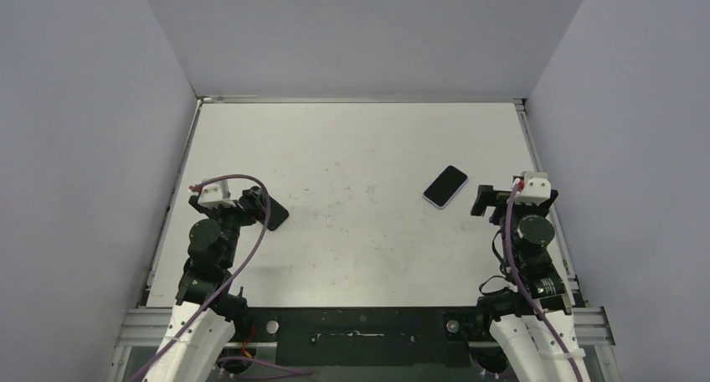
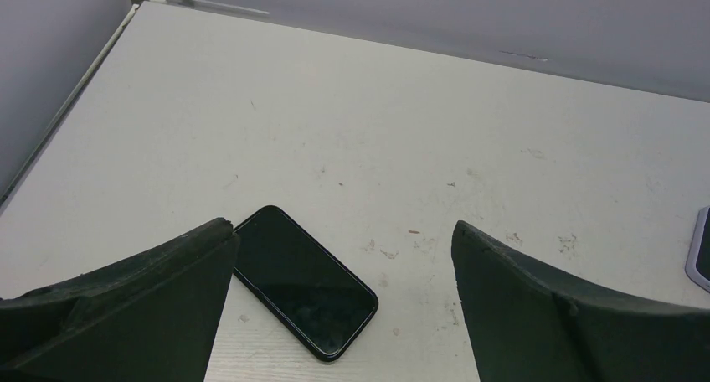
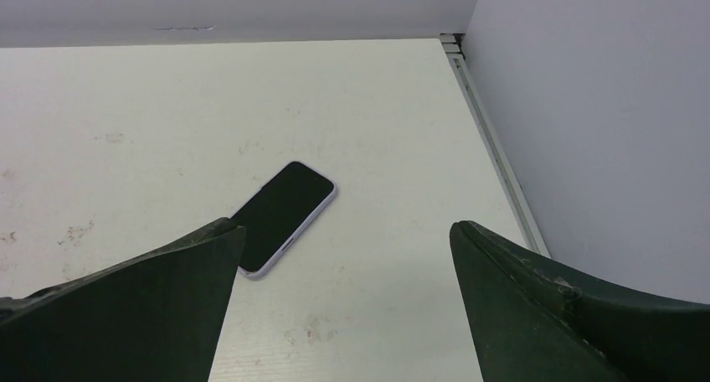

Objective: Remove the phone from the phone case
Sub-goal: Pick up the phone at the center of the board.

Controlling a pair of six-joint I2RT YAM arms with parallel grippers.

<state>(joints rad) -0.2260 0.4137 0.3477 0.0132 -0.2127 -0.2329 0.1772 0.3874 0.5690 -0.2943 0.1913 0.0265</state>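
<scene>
Standing behind the two arms, I see the white table [image 1: 352,139], scuffed and speckled with small marks, boxed in by plain grey walls [image 1: 360,38]. The left gripper [image 2: 343,231] hangs well above the table at about eight o'clock from the table's middle, with its two dark fingers [image 2: 142,307] spread wide apart and nothing between them. A black phone [image 2: 306,281] lies flat, glossy side up and a bit smudged, just beside that gripper. In the left wrist view it sits toward seven o'clock of the gap, with one corner hidden behind the left-hand finger. Over at three o'clock on the table the right gripper [image 3: 347,229] is likewise spread wide and holds nothing. Near it, at about ten o'clock from its fingers, a lilac-edged phone case [image 3: 285,214] lies flat with its dark face up, turned at a slant. One end is tucked behind the left-hand finger in the right wrist view. I cannot tell from here whether anything sits inside that case. The phone and the case lie well apart, one on each side of the table, and neither gripper touches either one.
</scene>
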